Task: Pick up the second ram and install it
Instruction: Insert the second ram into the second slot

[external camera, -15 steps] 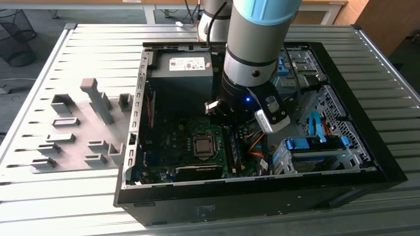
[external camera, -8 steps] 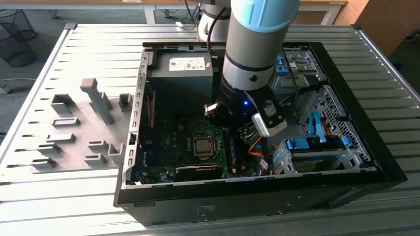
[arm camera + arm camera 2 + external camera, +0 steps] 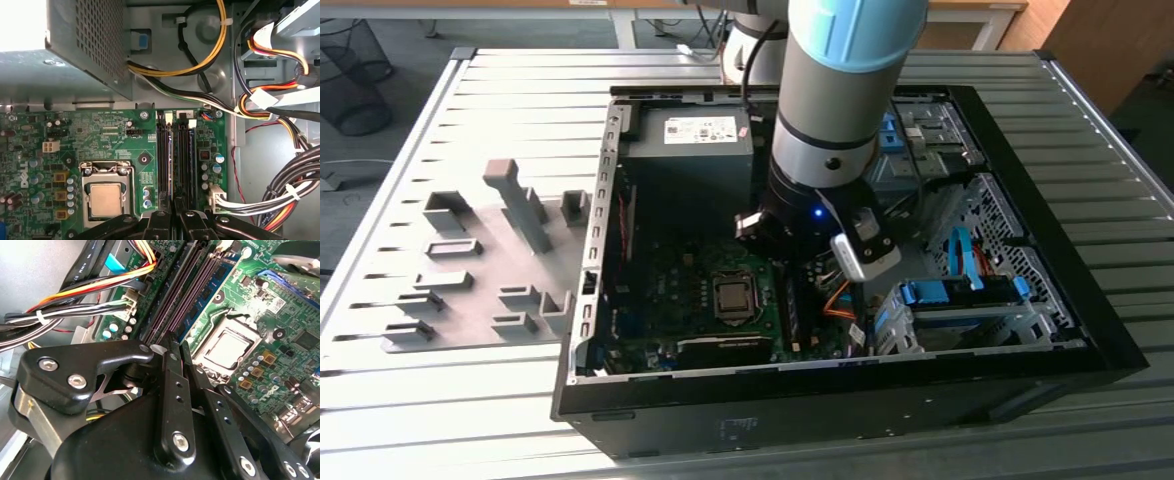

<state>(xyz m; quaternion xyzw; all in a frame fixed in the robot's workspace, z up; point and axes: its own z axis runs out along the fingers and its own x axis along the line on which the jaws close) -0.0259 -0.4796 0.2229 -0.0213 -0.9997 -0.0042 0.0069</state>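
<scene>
Hovering jaws (image 3: pixel 172 212) over motherboard (image 3: pixel 115 145) memory slots (image 3: pixel 175 160), print unreadable

We look down on a green motherboard (image 3: pixel 100 140) with its filled processor socket (image 3: pixel 106 199), the memory slots (image 3: pixel 176 160) beside it. Our black pincer (image 3: pixel 175 212) sits low over those slots. Bundled cables (image 3: pixel 280 195) run alongside.

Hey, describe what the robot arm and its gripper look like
The arm is a thick silver-grey tube with a light-blue joint cap, a black wrist with a small blue light, and a black cable running down it. The gripper is matte black, with flat linkage bars and silver screws.
</scene>
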